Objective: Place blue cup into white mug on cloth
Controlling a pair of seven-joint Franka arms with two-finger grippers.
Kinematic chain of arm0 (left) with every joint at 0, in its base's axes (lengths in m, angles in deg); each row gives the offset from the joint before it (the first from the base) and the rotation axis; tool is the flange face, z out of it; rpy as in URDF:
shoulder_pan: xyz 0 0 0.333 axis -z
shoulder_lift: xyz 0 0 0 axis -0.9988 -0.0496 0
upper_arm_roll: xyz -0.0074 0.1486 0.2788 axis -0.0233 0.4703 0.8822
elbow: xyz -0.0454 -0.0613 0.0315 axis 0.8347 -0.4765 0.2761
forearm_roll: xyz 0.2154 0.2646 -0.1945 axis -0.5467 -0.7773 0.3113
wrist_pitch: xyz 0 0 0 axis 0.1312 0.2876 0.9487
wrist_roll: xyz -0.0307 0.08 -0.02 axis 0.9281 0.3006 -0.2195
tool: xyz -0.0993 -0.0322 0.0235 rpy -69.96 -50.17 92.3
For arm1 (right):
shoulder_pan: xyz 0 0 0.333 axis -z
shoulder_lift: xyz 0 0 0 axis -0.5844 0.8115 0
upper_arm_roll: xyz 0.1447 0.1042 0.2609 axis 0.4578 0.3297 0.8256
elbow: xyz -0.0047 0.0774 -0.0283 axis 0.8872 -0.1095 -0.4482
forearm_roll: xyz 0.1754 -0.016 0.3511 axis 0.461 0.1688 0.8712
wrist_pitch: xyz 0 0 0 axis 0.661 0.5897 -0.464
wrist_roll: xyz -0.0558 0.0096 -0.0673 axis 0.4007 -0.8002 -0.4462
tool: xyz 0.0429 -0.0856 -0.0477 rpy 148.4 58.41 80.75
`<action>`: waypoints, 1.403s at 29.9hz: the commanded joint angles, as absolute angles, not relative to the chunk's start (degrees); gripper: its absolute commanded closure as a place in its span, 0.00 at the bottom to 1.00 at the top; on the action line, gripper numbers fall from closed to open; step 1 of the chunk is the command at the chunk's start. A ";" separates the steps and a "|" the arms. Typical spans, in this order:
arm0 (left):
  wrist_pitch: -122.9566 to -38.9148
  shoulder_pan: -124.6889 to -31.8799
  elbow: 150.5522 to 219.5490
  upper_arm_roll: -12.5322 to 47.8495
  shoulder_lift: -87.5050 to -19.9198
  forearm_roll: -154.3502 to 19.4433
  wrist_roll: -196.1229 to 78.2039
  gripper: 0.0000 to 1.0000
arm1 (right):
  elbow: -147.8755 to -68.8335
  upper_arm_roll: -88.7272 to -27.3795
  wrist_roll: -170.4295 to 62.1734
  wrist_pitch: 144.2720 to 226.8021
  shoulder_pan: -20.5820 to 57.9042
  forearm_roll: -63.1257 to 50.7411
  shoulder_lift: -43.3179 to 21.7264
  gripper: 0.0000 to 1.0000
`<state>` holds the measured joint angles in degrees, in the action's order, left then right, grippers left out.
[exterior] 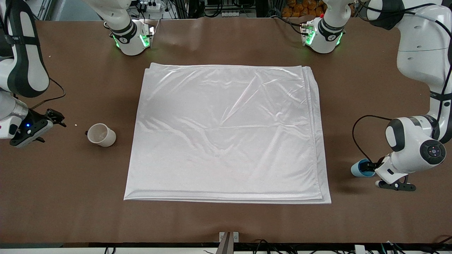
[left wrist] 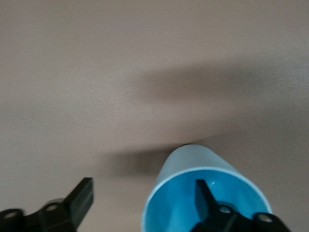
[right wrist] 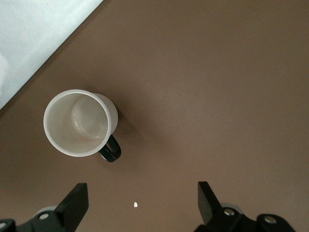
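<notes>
While the cloth (exterior: 226, 134) lies spread flat over the middle of the table (exterior: 226, 222), both cups stand off it on bare tabletop, one at each end. At the left arm's end, the blue cup (exterior: 361, 168) stands upright just beside the cloth's edge, in the part of the table nearer the front camera. Low at that cup is the left gripper (left wrist: 145, 203), its fingers spread wide: one finger (left wrist: 205, 195) reaches down inside the cup's (left wrist: 193, 188) rim, the other (left wrist: 79, 198) stands outside over the table, so the cup wall sits between them without being pinched. At the right arm's end, the mug (exterior: 101, 134) stands upright near the cloth, its black handle turned away from the cloth toward the right arm. Over bare table just beside the mug (right wrist: 79, 123) is the right gripper (right wrist: 140, 203), also wide open and holding nothing, with a small white crumb (right wrist: 135, 204) on the table beneath it. A stretch of the cloth's edge shows near the mug in the right wrist view.
</notes>
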<state>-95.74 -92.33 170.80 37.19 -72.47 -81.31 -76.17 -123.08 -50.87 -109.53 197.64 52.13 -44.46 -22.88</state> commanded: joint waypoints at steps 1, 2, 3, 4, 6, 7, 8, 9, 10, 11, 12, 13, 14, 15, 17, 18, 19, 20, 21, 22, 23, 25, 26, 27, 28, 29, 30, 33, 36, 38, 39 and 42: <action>-96.05 -91.99 169.45 37.21 -73.27 -81.98 -74.90 0.85 | -123.15 -50.32 -116.67 197.80 52.02 -47.25 -21.69 0.00; -96.05 -91.99 169.54 37.21 -73.27 -81.98 -74.82 0.97 | -123.32 -50.23 -117.90 197.71 52.02 -47.69 -21.52 0.00; -96.05 -91.99 169.54 37.21 -73.27 -81.98 -74.81 1.00 | -123.50 -50.23 -119.65 197.27 52.02 -48.04 -21.43 0.00; -96.05 -91.99 169.54 37.21 -73.27 -81.98 -74.81 1.00 | -123.85 -50.23 -121.24 196.66 51.93 -48.22 -21.43 0.00; -96.05 -91.99 169.62 37.21 -73.27 -81.98 -74.81 1.00 | -124.29 -50.23 -123.27 196.13 51.76 -48.22 -21.43 0.00; -96.05 -91.99 169.63 37.21 -73.27 -81.98 -74.81 1.00 | -124.47 -50.23 -123.97 195.95 51.76 -48.31 -21.43 0.00; -96.05 -91.99 169.63 37.21 -73.27 -81.98 -74.81 1.00 | -124.82 -50.23 -124.24 196.21 51.76 -48.31 -21.25 0.00; -96.05 -91.99 169.63 37.21 -73.27 -81.98 -74.81 1.00 | -125.34 -50.23 -124.76 196.56 51.93 -48.40 -20.99 0.00; -96.05 -91.99 169.54 37.21 -73.27 -81.98 -74.81 1.00 | -125.61 -50.14 -125.47 196.83 52.02 -48.40 -20.55 0.00; -96.05 -91.99 169.62 37.21 -73.27 -81.98 -74.81 1.00 | -125.79 -50.14 -126.43 197.00 51.85 -48.31 -20.20 0.00; -96.05 -91.99 169.63 37.21 -73.27 -81.98 -74.90 1.00 | -125.96 -50.23 -127.05 197.27 51.67 -48.31 -20.02 0.00; -96.05 -91.99 169.54 37.21 -73.27 -81.98 -74.90 1.00 | -125.96 -50.14 -127.32 197.44 51.58 -48.31 -19.76 0.00; -96.05 -91.99 169.54 37.21 -73.18 -81.98 -74.90 1.00 | -126.05 -50.14 -127.41 197.53 51.49 -48.31 -19.50 0.00; -96.05 -91.99 169.54 37.21 -73.18 -81.98 -74.99 1.00 | -126.23 -50.14 -127.93 197.53 51.32 -48.31 -19.06 0.00; -96.05 -91.99 169.54 37.21 -73.00 -81.98 -74.99 1.00 | -126.58 -50.06 -128.20 198.14 50.88 -48.31 -18.44 0.00; -96.05 -91.99 169.54 37.21 -72.92 -81.98 -74.99 1.00 | -127.27 -50.06 -128.28 199.19 50.70 -48.31 -18.18 0.00; -96.05 -91.99 169.54 37.21 -72.83 -81.98 -74.99 1.00 | -128.15 -50.06 -128.29 200.68 50.44 -48.31 -18.18 0.00; -96.05 -91.99 169.54 37.21 -72.74 -81.98 -74.99 1.00 | -128.94 -50.06 -128.46 202.18 50.26 -48.31 -18.18 0.00; -96.05 -91.99 169.54 37.21 -72.65 -81.98 -74.99 1.00 | -129.82 -50.06 -128.64 203.50 50.09 -48.31 -18.18 0.00; -96.05 -91.99 169.54 37.21 -72.56 -81.98 -74.99 1.00 | -130.61 -50.14 -128.99 204.64 50.00 -48.31 -18.18 0.00; -96.05 -91.99 169.54 37.21 -72.48 -81.98 -74.99 1.00 | -131.49 -50.14 -129.51 206.04 50.00 -48.31 -18.09 0.00; -96.05 -91.99 169.45 37.21 -72.21 -81.98 -74.99 1.00 | -132.55 -50.14 -130.30 208.16 50.17 -48.31 -17.83 0.00; -96.05 -91.99 169.45 37.21 -72.04 -81.98 -74.99 1.00 | -132.64 -50.14 -130.39 208.69 50.26 -48.31 -17.48 0.00; -96.05 -91.99 169.45 37.21 -71.95 -81.98 -74.99 1.00 | -132.64 -50.14 -130.57 208.87 50.26 -48.31 -17.04 0.00; -96.05 -91.99 169.45 37.21 -71.86 -81.98 -74.99 1.00 | -132.64 -50.14 -130.66 208.96 50.44 -48.31 -16.77 0.00; -96.05 -91.99 169.45 37.21 -71.86 -81.98 -74.99 1.00 | -132.64 -50.14 -131.09 208.96 50.61 -48.31 -16.77 0.00; -95.96 -91.99 169.45 37.21 -71.77 -81.98 -74.99 1.00 | -132.64 -50.14 -132.06 208.96 50.70 -48.31 -16.68 0.00; -95.96 -91.99 169.45 37.13 -71.68 -81.98 -74.90 1.00 | -132.38 -50.14 -136.09 208.87 51.40 -48.31 -16.51 0.00; -95.96 -91.99 169.45 37.13 -71.25 -81.98 -74.90 1.00 | -132.47 -50.14 -137.69 210.45 51.58 -48.31 -15.28 0.00; -95.96 -91.99 169.45 37.13 -71.16 -81.98 -74.90 1.00 | -132.64 -50.14 -137.87 211.77 51.75 -48.31 -14.75 0.00; -95.96 -91.99 169.45 37.13 -71.07 -81.81 -74.90 1.00 | -132.73 -50.14 -138.04 211.86 51.93 -48.31 -14.66 0.00; -95.96 -91.99 169.45 37.13 -70.98 -81.37 -74.90 1.00 | -133.08 -50.14 -138.65 212.65 52.11 -48.31 -14.13 0.00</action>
<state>-95.84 -92.08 168.79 37.08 -72.29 -81.31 -75.81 -132.36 -50.46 -136.58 210.41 51.17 -47.65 -15.23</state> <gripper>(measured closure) 0.952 0.000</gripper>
